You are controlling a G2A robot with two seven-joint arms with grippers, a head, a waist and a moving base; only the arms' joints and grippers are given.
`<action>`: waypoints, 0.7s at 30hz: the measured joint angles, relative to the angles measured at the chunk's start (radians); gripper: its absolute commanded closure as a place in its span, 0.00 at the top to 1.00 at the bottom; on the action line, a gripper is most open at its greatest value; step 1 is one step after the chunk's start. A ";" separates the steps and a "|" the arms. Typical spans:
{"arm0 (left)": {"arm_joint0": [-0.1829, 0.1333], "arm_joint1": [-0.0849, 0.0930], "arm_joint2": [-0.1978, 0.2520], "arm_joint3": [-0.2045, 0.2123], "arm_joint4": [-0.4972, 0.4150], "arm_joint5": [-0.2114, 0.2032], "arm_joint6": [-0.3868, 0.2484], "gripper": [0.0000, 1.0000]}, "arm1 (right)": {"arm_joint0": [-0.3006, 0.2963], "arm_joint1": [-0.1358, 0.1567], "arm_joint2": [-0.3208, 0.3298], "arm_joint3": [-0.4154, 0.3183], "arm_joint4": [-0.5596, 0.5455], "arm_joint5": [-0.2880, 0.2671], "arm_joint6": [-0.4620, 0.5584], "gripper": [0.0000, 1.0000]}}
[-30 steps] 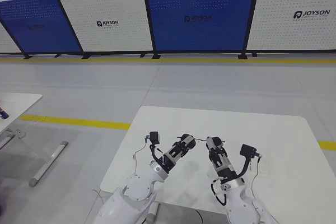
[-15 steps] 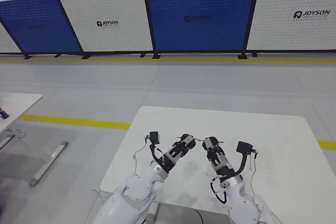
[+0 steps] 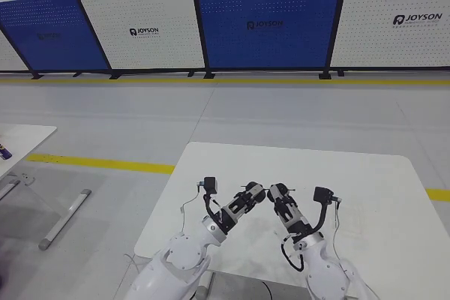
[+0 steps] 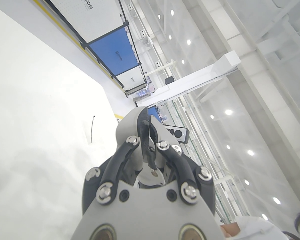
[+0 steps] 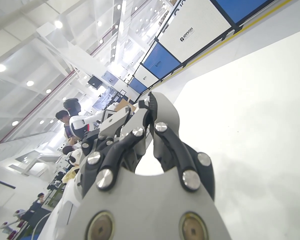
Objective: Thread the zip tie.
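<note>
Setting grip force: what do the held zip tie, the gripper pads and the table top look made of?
Zip tie: thin matte black strip, looks like nylon-type plastic. Left gripper pads: black with fine ribbing, probably rubber. Table: smooth white, slight sheen, likely laminate.

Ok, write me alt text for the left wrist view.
The left end effector is shut on a thin zip tie pinched between its pads. Beyond it, a spare black zip tie lies flat on the white table.
</note>
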 measured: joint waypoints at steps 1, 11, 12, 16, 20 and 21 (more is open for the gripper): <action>0.000 0.000 -0.002 0.000 0.000 0.000 0.000 0.00 | 0.000 0.000 0.000 0.000 0.000 -0.001 0.000 0.00; -0.001 0.002 -0.006 0.002 0.010 0.003 -0.002 0.28 | -0.028 0.003 0.009 -0.025 -0.062 -0.001 -0.043 0.00; -0.001 0.002 -0.006 0.002 0.012 0.002 -0.001 0.27 | -0.030 0.003 0.009 -0.027 -0.069 0.000 -0.045 0.00; -0.002 0.003 -0.007 0.008 0.046 -0.015 0.008 0.31 | -0.039 0.004 0.007 -0.037 -0.090 0.002 -0.056 0.00; 0.000 0.003 -0.011 0.011 0.070 -0.021 0.030 0.29 | -0.043 0.003 0.004 -0.039 -0.111 0.006 -0.065 0.00; 0.001 0.003 -0.011 0.010 0.074 -0.022 0.032 0.28 | -0.044 0.003 0.003 -0.039 -0.116 0.007 -0.068 0.00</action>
